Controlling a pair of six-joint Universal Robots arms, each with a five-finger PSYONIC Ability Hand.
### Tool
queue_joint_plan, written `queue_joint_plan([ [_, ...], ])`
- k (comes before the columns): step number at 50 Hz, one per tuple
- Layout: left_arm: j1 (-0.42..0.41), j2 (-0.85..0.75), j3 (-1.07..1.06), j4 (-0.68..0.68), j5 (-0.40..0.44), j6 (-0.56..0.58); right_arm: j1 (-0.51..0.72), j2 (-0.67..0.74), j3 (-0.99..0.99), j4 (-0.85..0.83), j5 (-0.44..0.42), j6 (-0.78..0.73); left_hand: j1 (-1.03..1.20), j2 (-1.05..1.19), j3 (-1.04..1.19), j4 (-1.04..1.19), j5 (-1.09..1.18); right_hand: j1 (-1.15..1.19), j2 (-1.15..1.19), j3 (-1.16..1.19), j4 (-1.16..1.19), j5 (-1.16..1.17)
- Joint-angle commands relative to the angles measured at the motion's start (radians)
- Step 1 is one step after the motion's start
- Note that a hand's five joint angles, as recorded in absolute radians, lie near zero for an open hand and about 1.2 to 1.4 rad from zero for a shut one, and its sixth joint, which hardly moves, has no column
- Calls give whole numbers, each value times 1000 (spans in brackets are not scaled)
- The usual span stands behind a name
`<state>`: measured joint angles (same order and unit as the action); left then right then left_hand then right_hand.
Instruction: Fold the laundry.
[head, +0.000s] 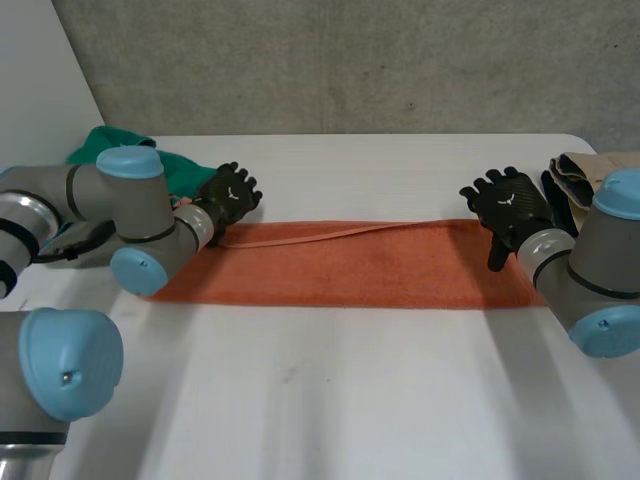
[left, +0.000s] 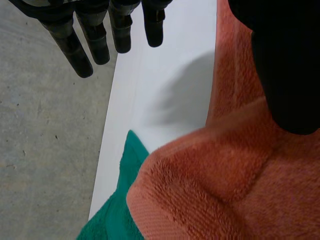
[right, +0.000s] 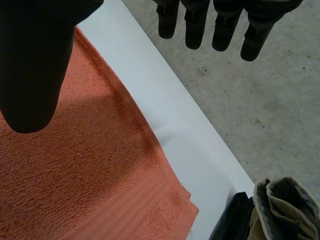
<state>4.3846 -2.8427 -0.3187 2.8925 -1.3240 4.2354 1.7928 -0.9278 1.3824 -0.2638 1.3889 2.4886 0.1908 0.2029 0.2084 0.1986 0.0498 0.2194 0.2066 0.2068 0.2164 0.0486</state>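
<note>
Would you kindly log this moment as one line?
orange towel: long flat strip | left hand: open, above its left end | right hand: open, above its right end | green cloth: behind left arm

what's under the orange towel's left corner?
White table around it; a green cloth runs behind the orange towel corner by the left hand. Covered: how far it extends, whether they touch.

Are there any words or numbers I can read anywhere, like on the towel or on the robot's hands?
No text here can be read.
Left hand: a small white mark on its back, too small to read.
Right hand: the same kind of mark, too small to read.
Orange towel: plain, no label showing.
</note>
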Motion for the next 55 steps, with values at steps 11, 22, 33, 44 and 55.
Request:
queue_joint_plan([
  [11,82,-150,381,251,-167,-302,2,-23,3,6,9,9,102,90,84,94,68,-45,-32,-32,-42,-49],
  [22,56,204,-224,407,-69,-344,-4,-71,-11,75,10,39,-16,-28,-34,-24,-50,-45,-32,-32,-42,-49],
  [33,16,468,-549,295,-35,-462,-104,-109,-11,397,25,-20,-16,-28,-34,-24,-50,-45,-32,-32,-42,-49],
  [44,-34,640,-741,278,19,-681,-173,-105,79,325,67,-27,-16,-28,-34,-24,-50,-45,-32,-32,-42,-49],
  [55,-57,743,-830,272,-7,-752,-205,-137,175,152,2,-23,-16,-28,-34,-24,-50,-45,-32,-32,-42,-49],
])
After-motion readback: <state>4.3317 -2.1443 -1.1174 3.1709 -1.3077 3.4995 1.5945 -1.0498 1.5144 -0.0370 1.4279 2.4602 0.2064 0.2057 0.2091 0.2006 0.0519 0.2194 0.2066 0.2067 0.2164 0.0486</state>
